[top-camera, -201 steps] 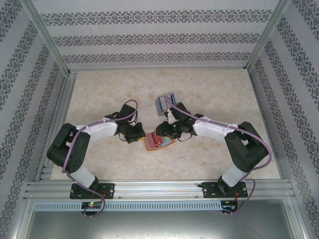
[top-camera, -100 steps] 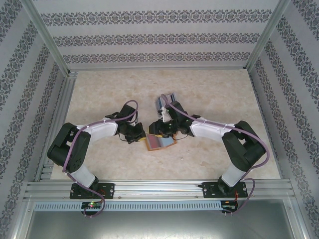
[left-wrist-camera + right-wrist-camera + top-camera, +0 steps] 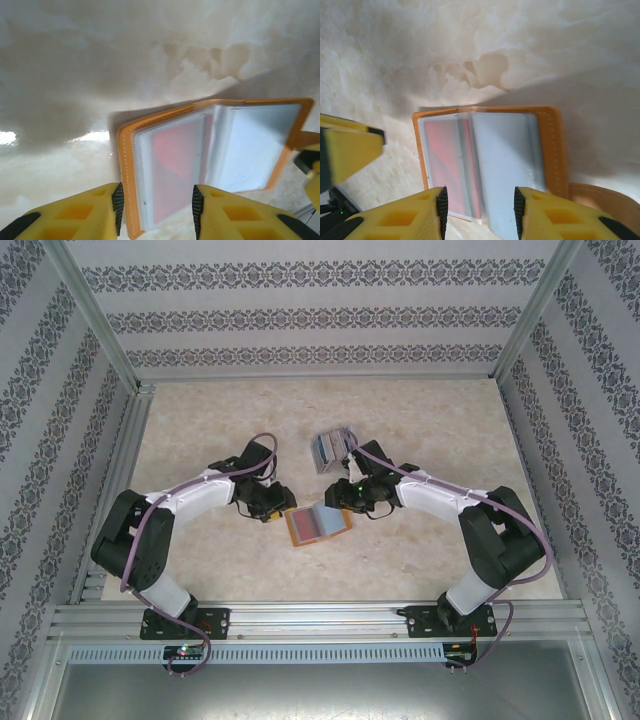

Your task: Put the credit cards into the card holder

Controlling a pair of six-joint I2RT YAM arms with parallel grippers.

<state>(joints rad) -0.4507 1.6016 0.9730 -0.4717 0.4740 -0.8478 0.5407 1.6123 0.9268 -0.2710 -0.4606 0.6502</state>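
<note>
Two grippers hovered over the open card holder (image 3: 318, 524), both with jaws moderately parted and nothing clamped between them.
The card holder lay flat near the middle of the table (image 3: 200, 420), inside facing up, with a pinkish-red card (image 3: 175, 160) in its left half and a grey-blue card (image 3: 255, 145) in its right half. The left gripper (image 3: 156, 202) stood over its left edge and the right gripper (image 3: 480, 205) over its far right edge. A stack of credit cards (image 3: 332, 448) lay beyond the right gripper, apart from the holder.

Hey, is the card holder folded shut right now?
No, the card holder lies open on the table, its clear sleeves spread out and a red card showing in one.
</note>
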